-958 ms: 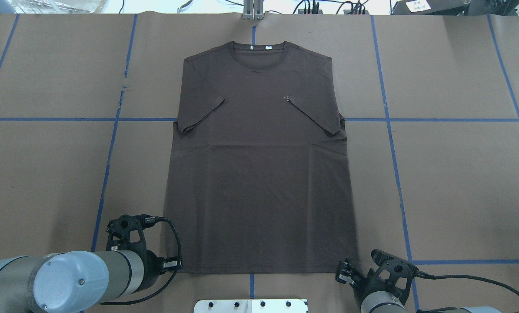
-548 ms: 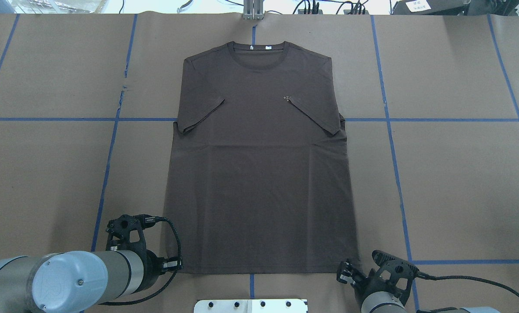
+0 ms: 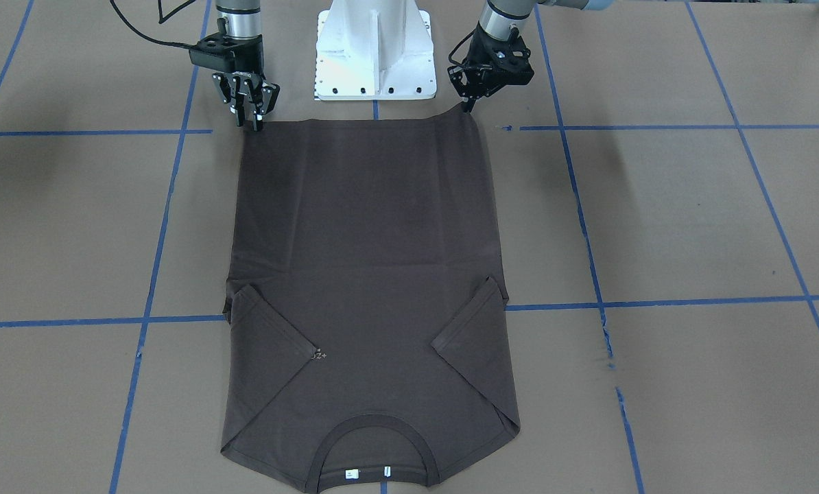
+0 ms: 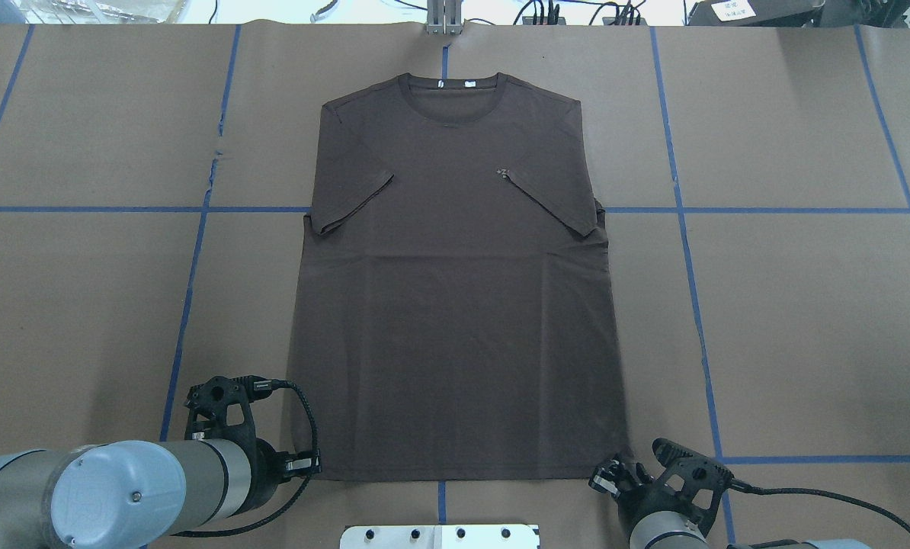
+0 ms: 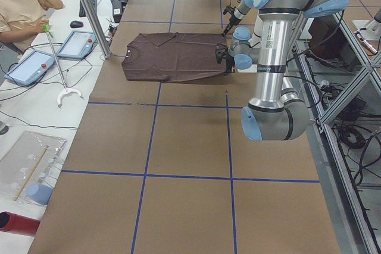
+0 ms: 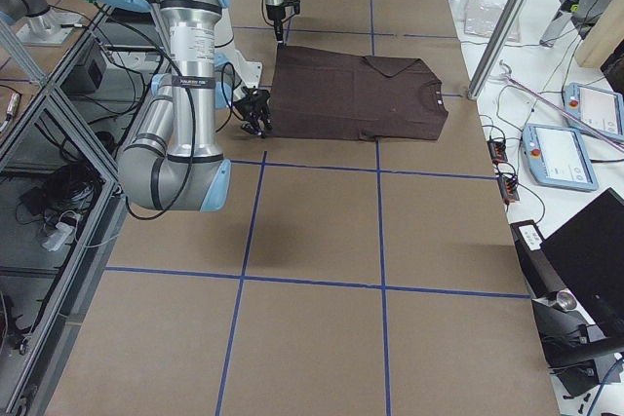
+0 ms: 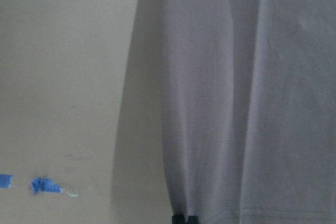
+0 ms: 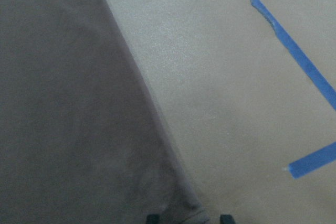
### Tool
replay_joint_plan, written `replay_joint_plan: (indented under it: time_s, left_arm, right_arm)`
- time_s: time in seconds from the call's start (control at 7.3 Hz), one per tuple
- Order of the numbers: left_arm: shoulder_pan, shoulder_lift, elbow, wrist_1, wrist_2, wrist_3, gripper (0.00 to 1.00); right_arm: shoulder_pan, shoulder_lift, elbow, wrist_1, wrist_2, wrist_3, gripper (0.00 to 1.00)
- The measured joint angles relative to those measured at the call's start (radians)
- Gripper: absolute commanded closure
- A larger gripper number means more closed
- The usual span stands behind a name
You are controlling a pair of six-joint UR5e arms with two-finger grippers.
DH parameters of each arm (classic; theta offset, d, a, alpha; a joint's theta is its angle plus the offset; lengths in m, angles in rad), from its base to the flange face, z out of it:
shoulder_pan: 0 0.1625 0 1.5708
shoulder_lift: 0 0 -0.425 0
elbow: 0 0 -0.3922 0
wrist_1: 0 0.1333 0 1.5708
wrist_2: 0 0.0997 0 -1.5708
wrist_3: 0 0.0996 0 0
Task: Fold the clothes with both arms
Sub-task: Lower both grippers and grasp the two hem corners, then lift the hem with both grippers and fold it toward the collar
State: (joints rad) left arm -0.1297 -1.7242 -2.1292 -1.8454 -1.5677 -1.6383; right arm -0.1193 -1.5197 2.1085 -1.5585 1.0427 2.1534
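Note:
The dark brown T-shirt (image 4: 455, 305) lies flat on the brown paper, collar at the far end, both sleeves folded inward over the chest. My left gripper (image 4: 312, 463) sits at the near left hem corner; in the front-facing view its fingers (image 3: 466, 104) taper to one point on that corner, which is drawn slightly upward, so it is shut on the cloth. My right gripper (image 3: 252, 121) is open at the near right hem corner. In the right wrist view its two fingertips (image 8: 152, 217) stand apart with the shirt corner (image 8: 184, 203) between them.
The white pedestal base (image 3: 374, 48) stands between the arms just behind the hem. Blue tape lines (image 4: 196, 252) grid the paper. A metal post (image 4: 443, 19) rises at the far edge. A person (image 5: 18, 4) sits at a side table with tablets.
My right gripper has closed partway at the shirt's near right hem corner. The left gripper and the shirt have not moved.

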Motion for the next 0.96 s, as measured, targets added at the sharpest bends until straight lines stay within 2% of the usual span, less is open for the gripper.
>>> replay_joint_plan:
  time_s: [0.41, 0.55, 0.68, 0.96]
  left_arm:
    - [0.002, 0.000, -0.001, 0.000, 0.001, 0.000, 1.00]
    - [0.002, -0.001, -0.015, 0.005, -0.006, 0.000, 1.00]
    - [0.000, 0.000, -0.066, 0.040, -0.029, 0.001, 1.00]
    - [0.001, -0.012, -0.285, 0.262, -0.105, 0.001, 1.00]
  right_arm:
    - [0.006, 0.001, 0.025, -0.001, -0.002, 0.001, 1.00]
    - [0.008, 0.000, 0.080, -0.028, 0.001, -0.003, 1.00]
    - [0.005, 0.001, 0.182, -0.114, 0.013, -0.007, 1.00]
    - [-0.027, 0.063, 0.447, -0.387, 0.067, -0.010, 1.00]
